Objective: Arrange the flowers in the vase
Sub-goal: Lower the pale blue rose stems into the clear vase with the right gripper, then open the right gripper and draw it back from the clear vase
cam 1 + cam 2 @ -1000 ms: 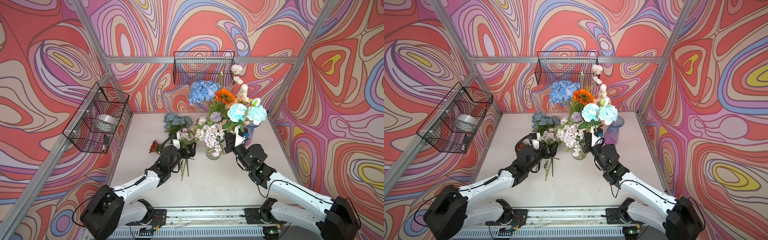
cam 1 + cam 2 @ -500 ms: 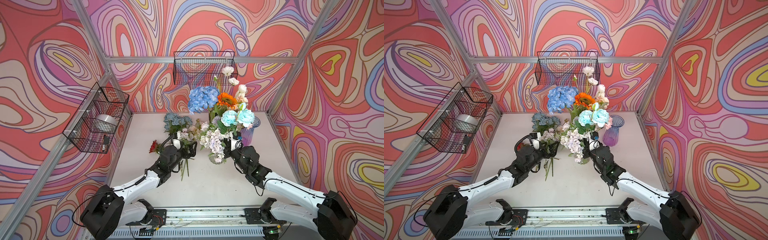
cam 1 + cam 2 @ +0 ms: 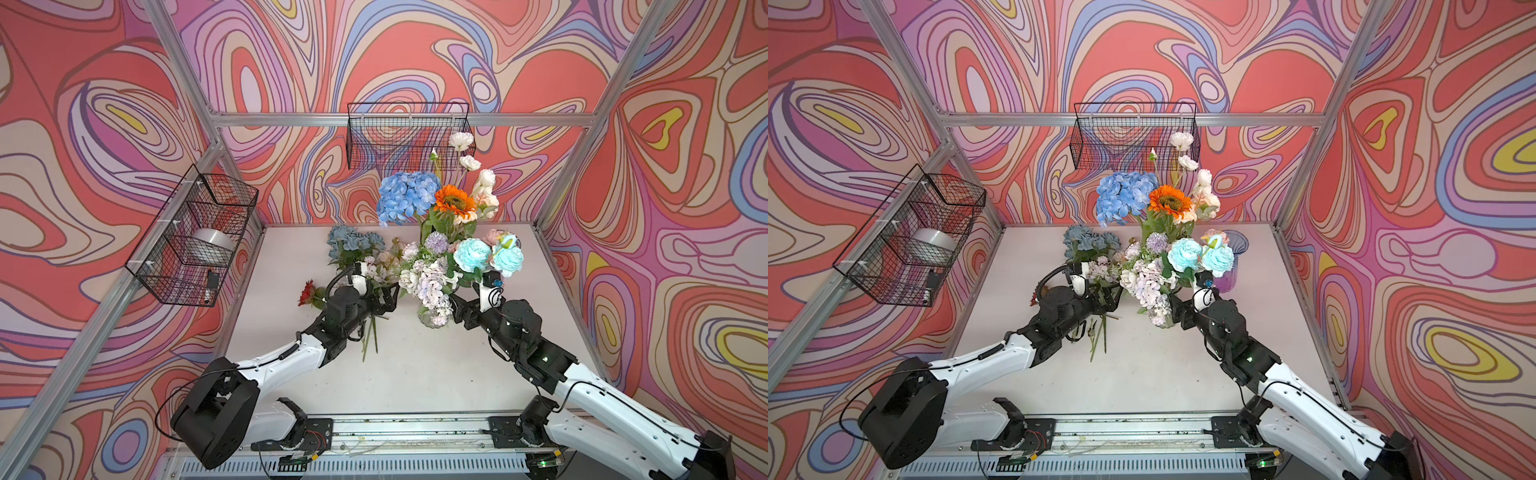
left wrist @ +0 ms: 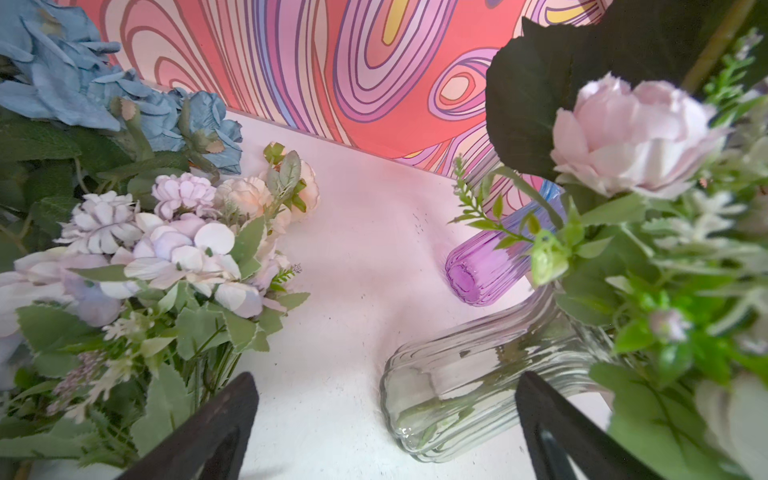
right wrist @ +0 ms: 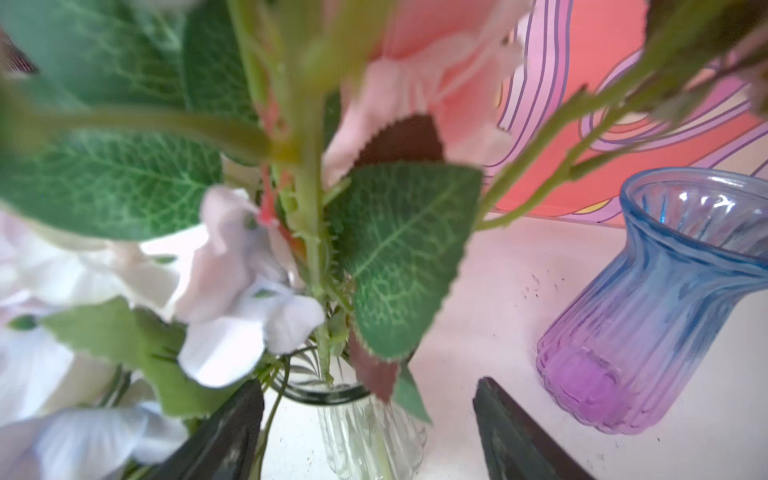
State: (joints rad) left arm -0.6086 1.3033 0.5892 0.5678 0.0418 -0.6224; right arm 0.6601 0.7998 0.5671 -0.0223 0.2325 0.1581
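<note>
L gripper (image 4: 386, 386) spread, nothing held, above worktop (image 3: 415, 374) betw. loose stems (image 3: 371, 338) lying flat and clear vase (image 4: 457, 382); R gripper (image 5: 370, 382) spread either side of vase neck, no contact; flowers (image 3: 430, 282) stand in clear vase near worktop ctr, purple-blue vase (image 5: 648, 324) just beside it.

The sunflower (image 3: 455, 202) is orange, the hydrangea (image 3: 405, 197) blue.

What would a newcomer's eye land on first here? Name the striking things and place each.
First the tall bouquet standing in the clear vase at the middle of the table, crowned by a blue hydrangea and an orange sunflower. Next, the loose flowers lying on the table to its left, and the empty purple-blue vase behind it on the right.
</note>
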